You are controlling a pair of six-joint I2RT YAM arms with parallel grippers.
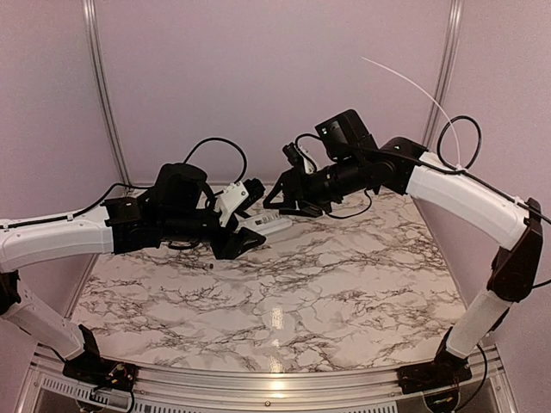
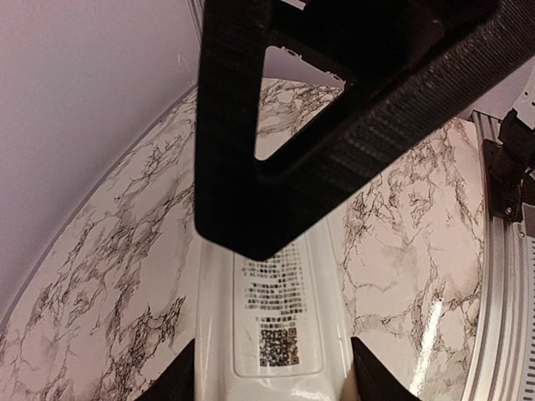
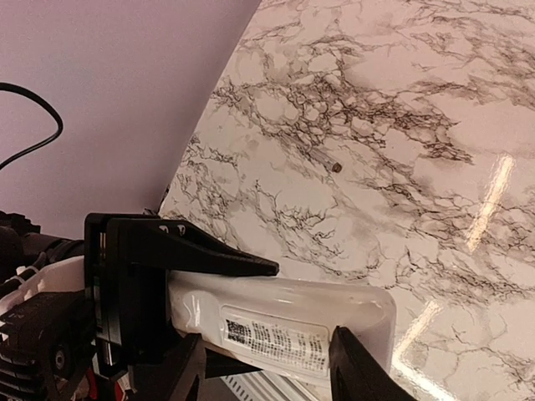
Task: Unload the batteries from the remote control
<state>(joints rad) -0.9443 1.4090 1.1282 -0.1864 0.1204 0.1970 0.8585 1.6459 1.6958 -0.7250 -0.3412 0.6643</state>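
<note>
**Two-arm hold over a marble-patterned table (image 1: 362,301), shown from above and from both wrists.**

- **Remote:** The remote control (image 1: 269,225) sits just above centre of the overhead view, held off the tabletop. Its long axis runs left to right between the two arms.
- **Left arm:** The left gripper (image 1: 248,234) is closed on the remote's left-hand end. In the left wrist view its fingers (image 2: 177,380) press both long edges at the bottom of the frame.
- **Visible face:** Both wrist cameras see the back of the remote, which carries a printed label (image 2: 272,288) with a square code. The panel looks closed, so any cell inside is hidden.
- **Right arm:** The right gripper (image 1: 294,205) meets the remote's free right-hand end, with one finger (image 2: 226,184) lying across it in the left wrist view. Whether these jaws are clamped or merely resting there cannot be told.
- **Loose item:** A small slim cylinder, probably one battery (image 3: 332,164), lies alone on the table at upper centre of the right wrist view, well apart from the remote.
- **Judgement:** The right arm is also engaged with the remote and is the nearer to the cover, and it would have to work along the long axis.
</note>
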